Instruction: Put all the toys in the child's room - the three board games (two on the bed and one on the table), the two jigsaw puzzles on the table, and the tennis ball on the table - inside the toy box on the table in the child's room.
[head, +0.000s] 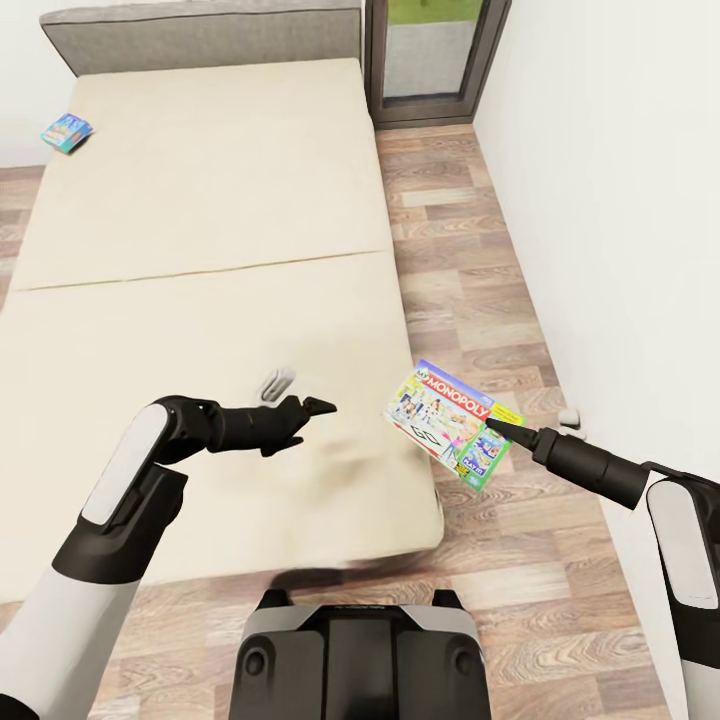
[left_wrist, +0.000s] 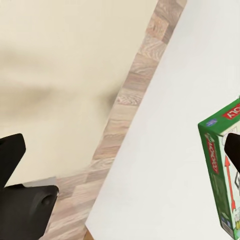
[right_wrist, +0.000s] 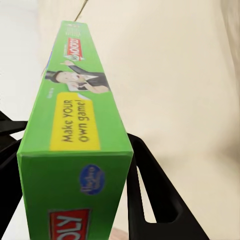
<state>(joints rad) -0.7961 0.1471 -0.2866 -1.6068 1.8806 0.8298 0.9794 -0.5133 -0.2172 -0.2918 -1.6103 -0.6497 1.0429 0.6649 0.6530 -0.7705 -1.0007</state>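
The Monopoly board game (head: 452, 422), a flat green box with a colourful printed lid, hangs in the head view above the bed's near right corner and the wood-plank floor (head: 480, 300), pinched at its right end by the right gripper (head: 503, 428). The right arm, black at the wrist and white at the forearm, reaches in from the lower right, slanting up and leftward. The bed (head: 200, 260) is a wide beige mattress with a seam across its middle and a grey upholstered headboard. A second board game (head: 67, 131), small and blue, lies flat near the mattress's far left edge, close to the headboard. The left arm bends at the elbow and stretches rightward over the mattress; the left gripper (head: 310, 408) points toward the held box with nothing in it, its fingers wide apart.

From the left wrist view, black parts of the left gripper (left_wrist: 22, 195) sit at the left and right edges; beyond lie mattress, a strip of plank floor and white wall, with the green box (left_wrist: 220, 170) at the far side.

From the right wrist view, the box's narrow green edge (right_wrist: 75, 130) reads "Make YOUR own game!", and the right gripper (right_wrist: 70, 185) is clamped on it, one black finger (right_wrist: 150, 190) against its side.
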